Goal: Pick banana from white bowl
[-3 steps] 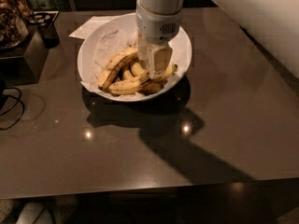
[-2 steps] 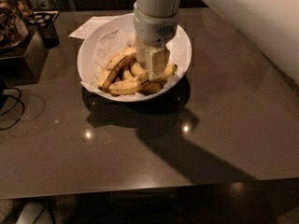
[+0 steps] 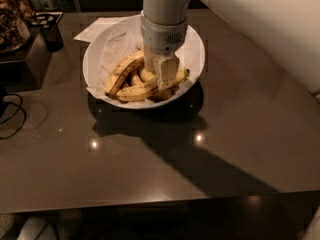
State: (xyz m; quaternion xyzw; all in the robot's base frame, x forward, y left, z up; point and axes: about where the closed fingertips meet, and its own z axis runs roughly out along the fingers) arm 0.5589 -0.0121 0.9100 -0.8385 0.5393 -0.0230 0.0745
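Observation:
The white bowl (image 3: 97, 49), lined with crumpled white paper, stands at the back middle of the dark table. Several yellow bananas lie in it. The long speckled banana (image 3: 134, 92) lies curved along the bowl's front side. Another long banana with a dark edge stripe (image 3: 123, 75) lies diagonally at the left, with shorter bananas (image 3: 145, 76) between them. My gripper (image 3: 160, 76) reaches straight down into the bowl from above. It is among the bananas, at the long speckled banana's right part, and hides some of it.
A white sheet of paper (image 3: 95, 30) lies behind the bowl. A dark box (image 3: 30, 54) and a black container (image 3: 47, 26) stand at the left rear. A black cable (image 3: 10, 116) lies at the left edge. My arm's shadow crosses the table toward the right front.
My gripper has shifted slightly left and a little lower into the bowl. The bananas and the bowl have not visibly moved.

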